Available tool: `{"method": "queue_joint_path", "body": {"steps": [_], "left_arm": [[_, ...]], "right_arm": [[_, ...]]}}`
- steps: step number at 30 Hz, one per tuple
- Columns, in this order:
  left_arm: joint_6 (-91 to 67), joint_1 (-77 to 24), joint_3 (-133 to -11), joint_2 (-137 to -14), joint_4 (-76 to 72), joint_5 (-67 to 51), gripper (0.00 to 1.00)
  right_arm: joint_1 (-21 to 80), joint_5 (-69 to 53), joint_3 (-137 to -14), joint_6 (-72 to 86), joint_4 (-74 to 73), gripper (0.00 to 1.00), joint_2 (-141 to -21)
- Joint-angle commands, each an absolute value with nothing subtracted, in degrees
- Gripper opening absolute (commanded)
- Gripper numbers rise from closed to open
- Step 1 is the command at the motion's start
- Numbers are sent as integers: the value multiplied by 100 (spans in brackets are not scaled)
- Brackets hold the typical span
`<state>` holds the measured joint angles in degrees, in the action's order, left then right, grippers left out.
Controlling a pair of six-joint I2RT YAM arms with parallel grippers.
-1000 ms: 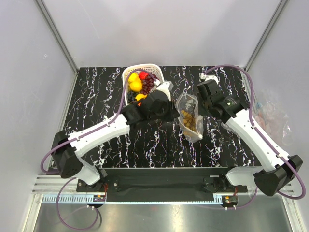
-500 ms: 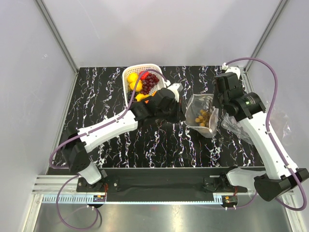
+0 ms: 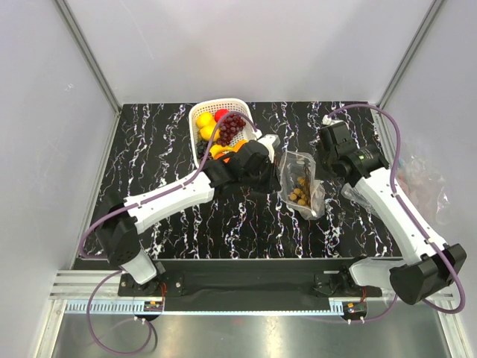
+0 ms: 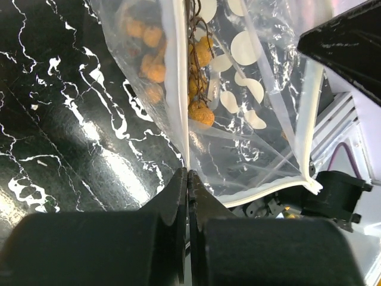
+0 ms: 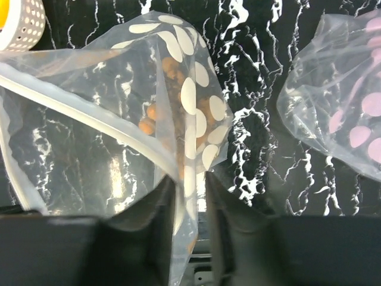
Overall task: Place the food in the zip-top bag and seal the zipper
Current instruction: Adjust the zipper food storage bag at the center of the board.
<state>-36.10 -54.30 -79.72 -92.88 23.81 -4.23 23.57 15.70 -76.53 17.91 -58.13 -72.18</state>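
The clear zip-top bag (image 3: pixel 298 186) with white dots hangs between my two grippers over the table's middle. Tan grapes (image 3: pixel 299 191) lie inside it, and they also show in the left wrist view (image 4: pixel 196 107) and the right wrist view (image 5: pixel 172 71). My left gripper (image 3: pixel 279 173) is shut on the bag's left edge (image 4: pixel 178 119). My right gripper (image 5: pixel 190 179) is slightly open, with the bag's zipper rim (image 5: pixel 107 119) lying between its fingers against the left one. Lemons (image 3: pixel 205 125), a strawberry (image 3: pixel 220 115), purple grapes (image 3: pixel 232 128) and an orange (image 3: pixel 218 149) sit in the white basket (image 3: pixel 195 112).
A second clear bag with pink dots (image 3: pixel 425 179) lies at the table's right edge, and it shows in the right wrist view (image 5: pixel 351 119). The basket stands at the back, just behind my left arm. White walls close in the table on three sides.
My right arm swung out to the right with the bag, then came back left. The bag moved right and back with it. My left gripper followed, staying shut on the bag's edge.
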Motion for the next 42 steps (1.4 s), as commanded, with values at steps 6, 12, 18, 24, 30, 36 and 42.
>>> {"method": "queue_joint_path", "body": {"steps": [6,12,18,24,30,36,42], "left_arm": [[-3279,-5423,-8182,-9158,2267,-106,0],[-3191,-5291,-8174,-9141,2294,-105,0],[-2998,-4896,-8226,-9236,2215,-237,0],[-2690,-4702,-8562,-9055,2858,745,56],[-2523,-4211,-8173,-8324,2926,1219,94],[-2216,-3508,-8498,-8726,3524,1371,99],[-1416,-3024,-8965,-9667,3920,1285,99]], "right_arm": [[2338,959,-7682,1793,-5572,40,-7145],[2338,422,-7497,1793,-5370,28,-7137],[2338,1326,-7900,1801,-5747,0,-7365],[2338,1890,-8569,1846,-6082,0,-7796],[2338,1898,-8736,1793,-5994,0,-8006],[2338,1898,-8798,1775,-6038,0,-8112],[2338,1854,-8728,1661,-5986,0,-8016]]}}
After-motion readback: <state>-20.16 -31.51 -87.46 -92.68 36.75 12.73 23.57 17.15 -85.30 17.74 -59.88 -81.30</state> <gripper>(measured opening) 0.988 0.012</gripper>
